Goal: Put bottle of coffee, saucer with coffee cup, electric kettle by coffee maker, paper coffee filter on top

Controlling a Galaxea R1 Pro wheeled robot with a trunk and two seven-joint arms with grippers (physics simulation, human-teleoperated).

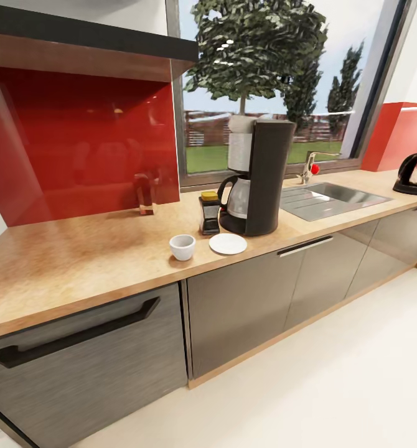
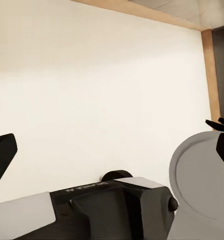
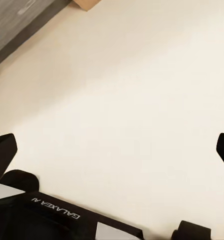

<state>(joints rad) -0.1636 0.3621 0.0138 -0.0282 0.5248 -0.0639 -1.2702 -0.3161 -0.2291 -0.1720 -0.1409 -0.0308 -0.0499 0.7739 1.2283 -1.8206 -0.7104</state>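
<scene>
Matt wood-grain kitchen countertop [image 1: 78, 261], glossy red backsplash [image 1: 78, 137], steel sink [image 1: 333, 199].

On the kitchen countertop [image 1: 78, 261], coffee cup [image 1: 182, 246], saucer [image 1: 228, 244] and bottle of coffee [image 1: 209, 213] flank the coffee maker [image 1: 261, 177]; electric kettle [image 1: 415, 173] well apart.

Head view: from above and in front, angled down across the table [image 1: 96, 261] toward the window [image 1: 264, 93], at moderate range. Left and right wrist views: each looks down between its gripper's fingers at the pale floor [image 3: 132, 100], which all three views share.
</scene>
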